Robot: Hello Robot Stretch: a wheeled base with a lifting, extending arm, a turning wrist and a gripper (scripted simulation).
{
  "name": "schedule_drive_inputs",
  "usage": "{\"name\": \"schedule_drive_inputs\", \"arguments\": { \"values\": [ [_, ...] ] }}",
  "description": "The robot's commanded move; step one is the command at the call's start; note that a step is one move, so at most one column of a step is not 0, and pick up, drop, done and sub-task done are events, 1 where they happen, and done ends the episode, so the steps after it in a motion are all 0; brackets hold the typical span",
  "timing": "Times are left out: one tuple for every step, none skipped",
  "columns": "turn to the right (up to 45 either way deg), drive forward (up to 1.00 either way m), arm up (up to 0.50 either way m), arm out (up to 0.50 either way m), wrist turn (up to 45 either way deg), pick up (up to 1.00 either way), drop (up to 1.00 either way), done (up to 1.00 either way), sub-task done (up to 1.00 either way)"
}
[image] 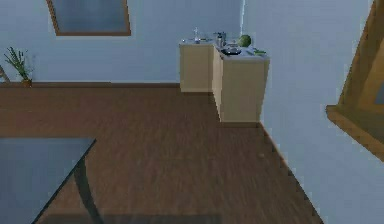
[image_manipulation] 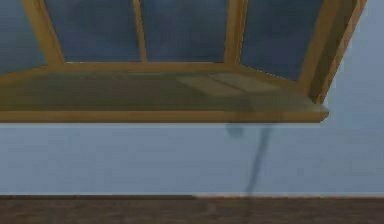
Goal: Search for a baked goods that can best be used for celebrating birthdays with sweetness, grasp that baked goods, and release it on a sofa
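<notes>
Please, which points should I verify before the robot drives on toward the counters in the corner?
1. Floor free up to the counters: ok.
2. Dark table lies aside of that path: ok.
3. Small things on the counters identified as food or not: cannot tell.
4. Green round thing identified: cannot tell.
5. Free room for reaching toward the window sill: cannot tell.

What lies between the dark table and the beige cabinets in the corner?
That stretch is bare: brown wooden floor runs from the dark table to the beige cabinets, in the forward view.
</notes>
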Motion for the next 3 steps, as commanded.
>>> {"name": "schedule_drive_inputs", "arguments": {
  "values": [
    [-45.0, 0.00, 0.00, 0.00, 0.0, 0.00, 0.00, 0.00, 0.00],
    [-45.0, 0.00, 0.00, 0.00, 0.0, 0.00, 0.00, 0.00, 0.00],
    [-45.0, 0.00, 0.00, 0.00, 0.0, 0.00, 0.00, 0.00, 0.00]
  ]
}}
